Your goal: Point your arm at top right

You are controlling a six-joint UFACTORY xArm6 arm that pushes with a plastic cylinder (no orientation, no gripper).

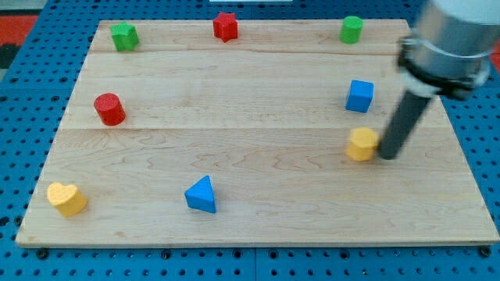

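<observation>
My dark rod comes down from the view's upper right, and my tip (387,155) rests on the wooden board (250,179) at the right side. It is just right of a yellow hexagonal block (362,144), touching it or nearly so. A blue cube (359,96) stands above that block, up and left of my tip. A green cylinder (351,30) stands near the board's top right edge, far above my tip.
A red star block (225,26) is at top centre and a green star block (123,36) at top left. A red cylinder (109,108) is at mid left, a yellow heart (66,198) at bottom left, a blue triangle (201,195) at bottom centre.
</observation>
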